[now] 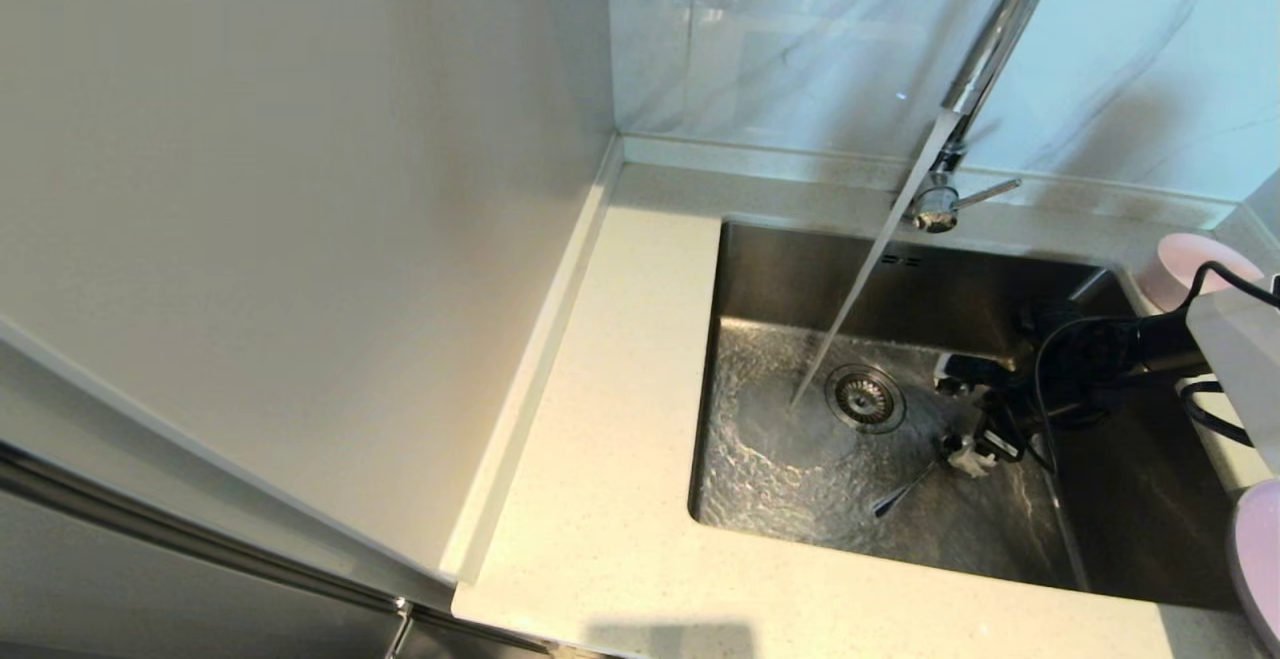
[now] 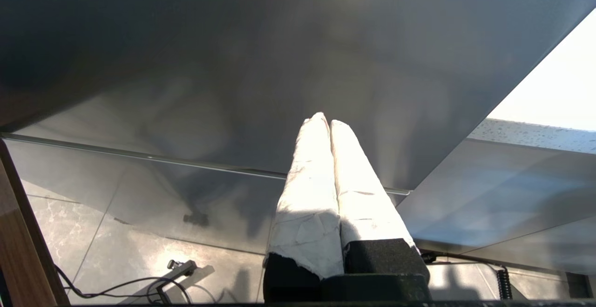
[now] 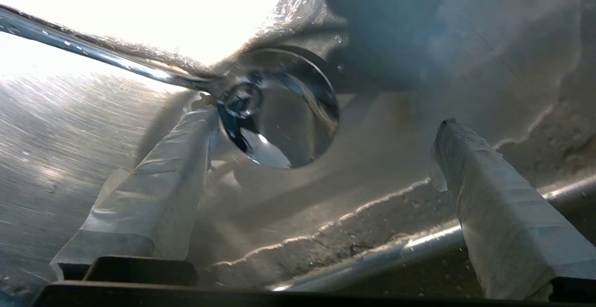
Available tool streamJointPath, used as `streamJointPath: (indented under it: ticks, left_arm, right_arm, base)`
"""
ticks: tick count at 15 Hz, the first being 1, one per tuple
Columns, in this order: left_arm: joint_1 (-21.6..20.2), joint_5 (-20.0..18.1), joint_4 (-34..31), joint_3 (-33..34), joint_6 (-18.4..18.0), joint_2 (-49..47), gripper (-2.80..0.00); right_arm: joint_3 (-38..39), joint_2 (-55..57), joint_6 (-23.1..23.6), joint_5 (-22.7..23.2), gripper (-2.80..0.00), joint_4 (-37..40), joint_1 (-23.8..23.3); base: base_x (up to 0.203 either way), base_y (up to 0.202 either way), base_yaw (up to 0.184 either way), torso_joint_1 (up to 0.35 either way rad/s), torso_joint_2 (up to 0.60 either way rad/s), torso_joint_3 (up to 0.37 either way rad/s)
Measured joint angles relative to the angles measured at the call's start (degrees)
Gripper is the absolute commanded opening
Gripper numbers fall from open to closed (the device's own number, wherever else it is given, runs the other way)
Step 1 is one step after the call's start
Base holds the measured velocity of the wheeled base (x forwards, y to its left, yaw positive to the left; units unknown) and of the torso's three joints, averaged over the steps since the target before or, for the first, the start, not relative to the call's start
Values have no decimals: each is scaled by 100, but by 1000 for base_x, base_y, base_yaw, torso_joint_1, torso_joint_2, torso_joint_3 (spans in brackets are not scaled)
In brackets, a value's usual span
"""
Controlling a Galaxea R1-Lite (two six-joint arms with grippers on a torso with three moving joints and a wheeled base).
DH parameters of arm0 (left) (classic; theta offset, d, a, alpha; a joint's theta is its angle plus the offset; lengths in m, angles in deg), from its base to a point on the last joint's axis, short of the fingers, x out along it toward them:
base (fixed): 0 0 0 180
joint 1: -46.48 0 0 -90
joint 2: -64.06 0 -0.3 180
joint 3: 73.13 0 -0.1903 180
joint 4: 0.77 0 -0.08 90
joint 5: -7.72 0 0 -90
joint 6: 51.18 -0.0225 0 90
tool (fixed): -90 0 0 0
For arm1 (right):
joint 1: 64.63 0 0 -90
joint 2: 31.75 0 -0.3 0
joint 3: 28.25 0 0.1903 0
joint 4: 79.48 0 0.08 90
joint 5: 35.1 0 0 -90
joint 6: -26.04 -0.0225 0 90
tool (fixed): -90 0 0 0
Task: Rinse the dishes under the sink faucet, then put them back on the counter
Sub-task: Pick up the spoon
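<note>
Steel spoon [image 1: 903, 489] lies wet on the sink [image 1: 800, 479] floor beside the drain; right gripper [image 1: 965, 419] hovers wide open over its bowl end. Next: close, lift, return to counter [image 1: 600, 439].

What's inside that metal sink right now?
Inside the sink: running water, the drain strainer, a spoon lying on the bottom, and the robot's right tool, open beside it. The arm hides part of the far right corner.

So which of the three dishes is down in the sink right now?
The spoon: it lies on the wet floor of the sink, beside the open right gripper. The pink bowl and lilac plate sit on the counter.
</note>
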Motion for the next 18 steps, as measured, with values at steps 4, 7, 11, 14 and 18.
streamJointPath:
  ticks: [4, 7, 11, 14, 18]
  left_arm:
    - [0, -1, 0, 0, -2, 0, -280]
    - [0, 2, 0, 0, -2, 0, -280]
    - [0, 2, 2, 0, -2, 0, -280]
    - [0, 0, 2, 0, 0, 0, -280]
    - [0, 2, 1, 0, -1, 0, -280]
  right_arm:
    - [-21, 49, 2, 0, 0, -4, 29]
    - [-44, 77, 0, 3, 0, -6, 51]
    - [-52, 99, 16, 2, -280, -6, 75]
    - [-52, 105, 19, 0, -280, -9, 84]
    - [-90, 134, 6, 9, -280, -18, 99]
  base:
    - [0, 0, 0, 0, 0, 0]
    - [0, 0, 0, 0, 0, 0]
    - [0, 0, 0, 0, 0, 0]
    - [0, 0, 0, 0, 0, 0]
    - [0, 0, 0, 0, 0, 0]
